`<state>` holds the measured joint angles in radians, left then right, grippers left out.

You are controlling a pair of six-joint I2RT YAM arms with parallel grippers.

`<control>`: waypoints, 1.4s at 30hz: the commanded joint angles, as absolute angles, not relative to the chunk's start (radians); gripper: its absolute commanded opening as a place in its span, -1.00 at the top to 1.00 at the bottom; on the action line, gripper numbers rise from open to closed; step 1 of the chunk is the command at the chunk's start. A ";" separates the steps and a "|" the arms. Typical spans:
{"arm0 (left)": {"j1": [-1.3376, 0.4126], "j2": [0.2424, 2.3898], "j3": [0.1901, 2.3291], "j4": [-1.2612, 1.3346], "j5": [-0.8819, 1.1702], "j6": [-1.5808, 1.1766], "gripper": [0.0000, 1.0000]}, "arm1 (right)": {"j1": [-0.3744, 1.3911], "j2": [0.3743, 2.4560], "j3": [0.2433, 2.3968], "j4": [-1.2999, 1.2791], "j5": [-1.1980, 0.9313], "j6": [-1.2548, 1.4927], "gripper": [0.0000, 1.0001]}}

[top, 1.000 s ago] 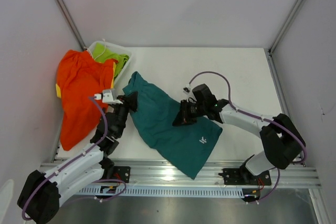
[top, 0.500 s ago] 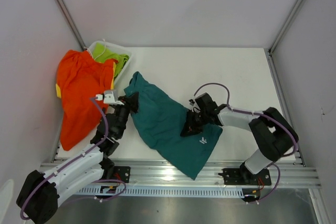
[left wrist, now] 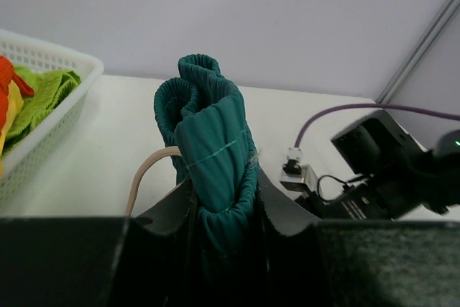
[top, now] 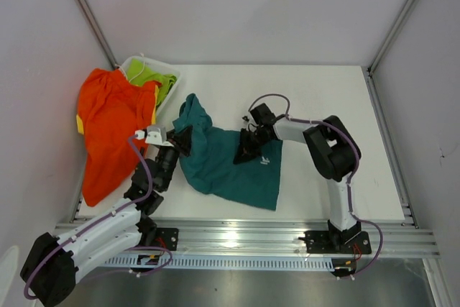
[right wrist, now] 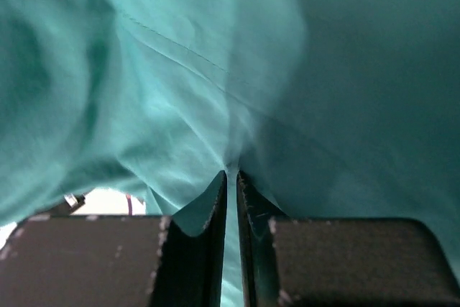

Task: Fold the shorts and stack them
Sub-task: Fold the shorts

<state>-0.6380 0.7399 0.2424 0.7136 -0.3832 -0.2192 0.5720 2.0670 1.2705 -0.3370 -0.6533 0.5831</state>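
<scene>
The teal shorts point(top: 230, 167) lie bunched in the middle of the table. My left gripper point(top: 181, 140) is shut on their bunched waistband point(left wrist: 212, 149), with a pale drawstring point(left wrist: 147, 167) looping beside it. My right gripper point(top: 246, 150) is shut on a thin fold of the teal cloth point(right wrist: 231, 170), which fills the right wrist view. The orange shorts point(top: 108, 127) lie spread at the left, over the basket's edge. A lime-green pair point(top: 147, 75) sits in the basket, and a yellow edge point(top: 80, 124) shows at the far left.
A white basket point(top: 167, 71) stands at the back left and also shows in the left wrist view point(left wrist: 43, 141). A metal rail point(top: 273, 239) runs along the table's near edge. Grey walls close the back and both sides.
My right gripper has pulled the teal cloth back from the table's near edge. The shorts now lie shorter and more bunched. My left gripper has barely moved.
</scene>
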 commanded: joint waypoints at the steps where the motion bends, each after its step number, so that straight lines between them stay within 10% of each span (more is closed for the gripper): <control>1: -0.660 0.718 0.267 0.801 -0.335 -0.121 1.00 | 0.563 2.192 1.441 -0.468 -0.583 0.483 0.74; 24: -0.913 0.891 0.454 0.686 -0.638 0.123 1.00 | 0.488 1.993 1.651 -0.600 -0.543 0.503 0.71; 31: -0.920 0.899 0.462 0.683 -0.684 0.150 1.00 | 0.405 1.688 1.380 -0.624 -0.418 0.445 0.64; 42: -0.940 0.911 0.448 0.718 -0.710 0.170 1.00 | 0.270 1.447 0.936 -0.588 -0.339 0.399 0.00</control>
